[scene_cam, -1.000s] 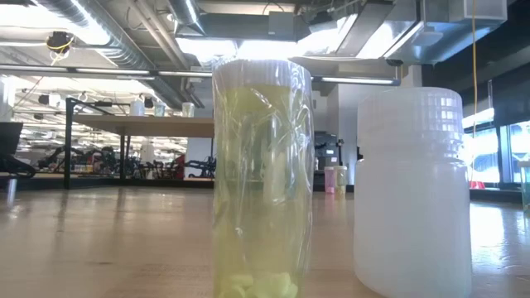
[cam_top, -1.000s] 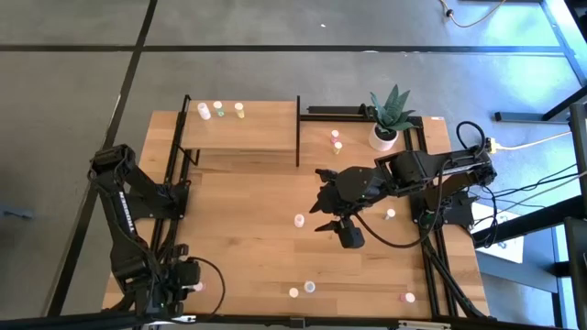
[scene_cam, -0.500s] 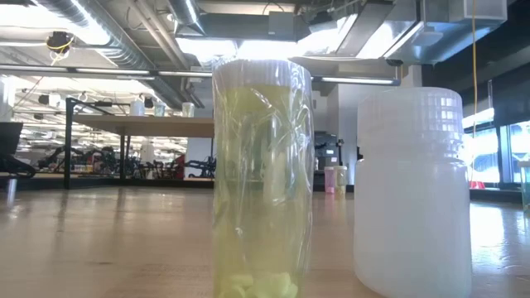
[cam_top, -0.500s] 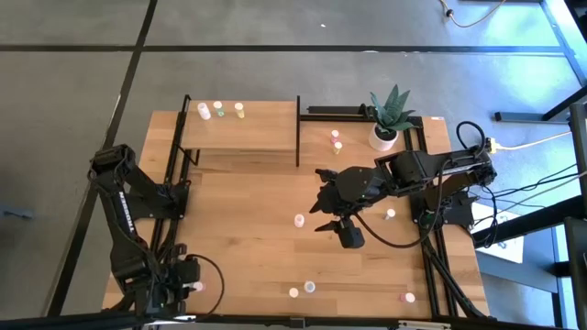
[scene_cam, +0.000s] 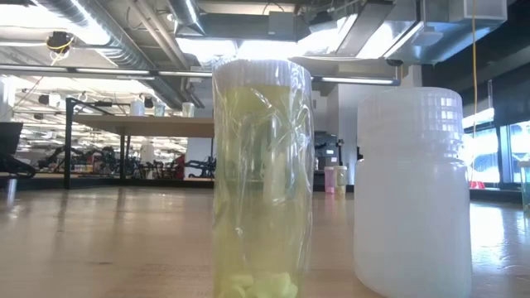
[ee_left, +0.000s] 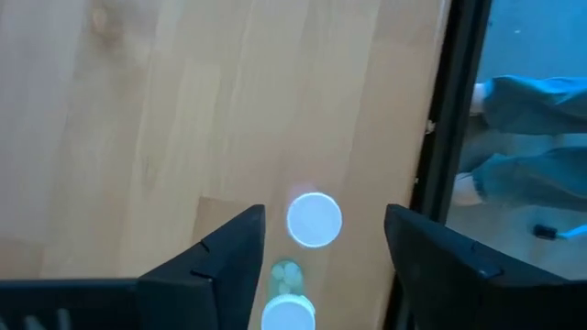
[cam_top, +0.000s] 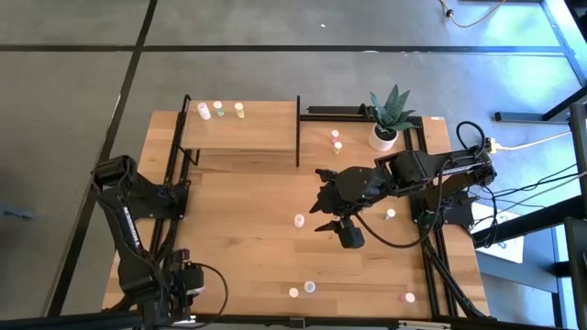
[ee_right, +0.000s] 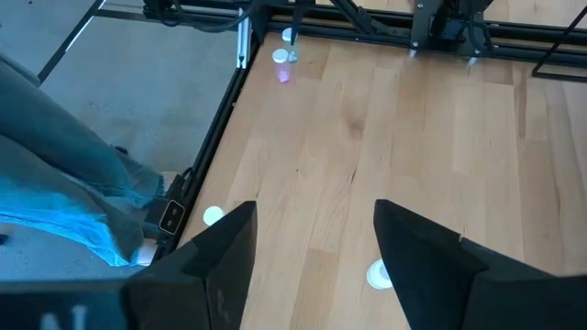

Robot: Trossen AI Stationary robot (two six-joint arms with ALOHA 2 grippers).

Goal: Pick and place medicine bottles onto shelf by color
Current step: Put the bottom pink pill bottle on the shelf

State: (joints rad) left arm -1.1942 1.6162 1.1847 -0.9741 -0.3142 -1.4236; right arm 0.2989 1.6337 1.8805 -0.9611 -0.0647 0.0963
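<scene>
Bare worktop (cam_top: 248, 229) lay open between the two arms, with only a few scattered medicine bottles (cam_top: 299, 220) dotted across it. The shelf (cam_top: 240, 128) and its black posts (cam_top: 298, 131) blocked the far left, and the potted plant (cam_top: 388, 116) stood just beside the far right corner.

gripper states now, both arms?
Left tool: open, holding nothing, above a white-topped bottle at the table's near-left corner.
Right tool: open, empty, over mid-table.
</scene>
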